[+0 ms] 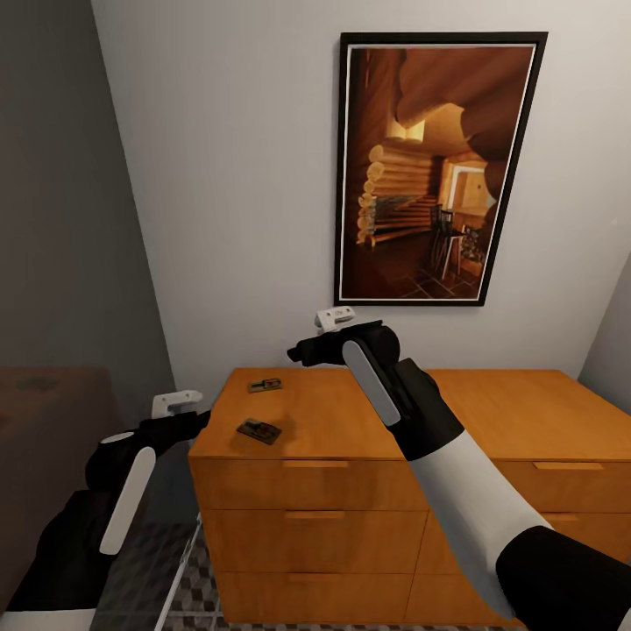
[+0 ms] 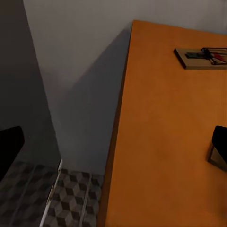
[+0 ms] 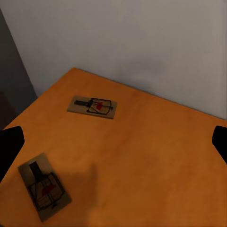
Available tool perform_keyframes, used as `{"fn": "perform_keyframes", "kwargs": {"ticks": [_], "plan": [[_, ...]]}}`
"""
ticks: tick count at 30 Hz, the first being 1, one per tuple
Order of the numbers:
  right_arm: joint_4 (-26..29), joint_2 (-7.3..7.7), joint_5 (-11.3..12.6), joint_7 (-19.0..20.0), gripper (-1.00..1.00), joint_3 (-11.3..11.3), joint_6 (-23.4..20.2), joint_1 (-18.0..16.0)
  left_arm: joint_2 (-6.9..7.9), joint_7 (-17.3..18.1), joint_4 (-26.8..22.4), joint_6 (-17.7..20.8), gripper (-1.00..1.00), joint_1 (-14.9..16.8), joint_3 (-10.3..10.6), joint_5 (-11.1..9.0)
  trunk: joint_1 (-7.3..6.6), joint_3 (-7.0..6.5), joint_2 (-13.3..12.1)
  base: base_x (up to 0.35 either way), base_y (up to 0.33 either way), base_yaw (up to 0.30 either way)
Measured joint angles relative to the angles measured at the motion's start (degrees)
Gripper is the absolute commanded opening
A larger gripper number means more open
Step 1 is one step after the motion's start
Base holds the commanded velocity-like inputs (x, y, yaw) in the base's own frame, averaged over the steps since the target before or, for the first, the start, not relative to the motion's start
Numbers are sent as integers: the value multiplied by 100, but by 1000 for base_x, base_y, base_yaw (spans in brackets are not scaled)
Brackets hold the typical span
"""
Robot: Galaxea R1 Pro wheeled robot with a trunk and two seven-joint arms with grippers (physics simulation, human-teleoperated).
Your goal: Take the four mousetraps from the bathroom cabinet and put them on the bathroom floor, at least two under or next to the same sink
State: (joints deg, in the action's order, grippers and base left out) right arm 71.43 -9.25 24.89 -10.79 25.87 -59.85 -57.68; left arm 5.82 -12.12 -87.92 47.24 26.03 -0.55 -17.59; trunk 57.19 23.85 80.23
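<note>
The orange-brown cabinet (image 1: 350, 421) stands against the white wall. Two mousetraps lie on the left end of its top, one nearer the wall (image 1: 265, 385) (image 3: 92, 107) (image 2: 201, 57) and one nearer the front edge (image 1: 259, 430) (image 3: 45, 187). My right gripper (image 1: 300, 353) (image 3: 113, 142) hovers open above the cabinet top, to the right of both traps, with nothing between its fingers. My left gripper (image 1: 194, 422) (image 2: 113, 144) is open and empty at the cabinet's left edge. The cube-patterned bathroom floor (image 2: 71, 198) shows below that edge. The bathroom sink is out of view.
A large framed picture (image 1: 438, 166) hangs on the wall above the cabinet. A grey wall (image 1: 61, 219) closes in the left side. A thin pale panel edge (image 1: 186, 565) rises from the floor tiles (image 1: 200, 596) beside the cabinet's left corner.
</note>
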Motion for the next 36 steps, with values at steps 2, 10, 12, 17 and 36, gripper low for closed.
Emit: {"fn": "perform_keyframes", "kwargs": {"ticks": [2, 10, 12, 17, 36], "plan": [[0, 0, -2, -1, 100, 0, 0, 0, -3, -1, 0, 0, 100, 1, 0, 0, 0, 0, 0, 0, 0, 0], [0, -4, 2, -3, 100, 0, 0, 0, -26, -5, 0, 0, 100, -1, 2, 0, 0, 0, 0, 0, 0, 0], [0, -5, 4, -4, 100, 0, 0, 0, -27, -5, 0, 0, 100, 0, 4, 0, 0, 0, 0, 0, 0, 0], [0, -6, 3, -4, 100, 0, 0, 0, -29, -5, 0, 0, 100, 2, 8, 0, 0, 0, 0, 0, 0, 0], [1, -6, 3, -12, 100, 0, 0, 0, -31, -3, 0, 22, 100, -1, 4, 1, 3, 0, -1, -100, 0, 0]]}}
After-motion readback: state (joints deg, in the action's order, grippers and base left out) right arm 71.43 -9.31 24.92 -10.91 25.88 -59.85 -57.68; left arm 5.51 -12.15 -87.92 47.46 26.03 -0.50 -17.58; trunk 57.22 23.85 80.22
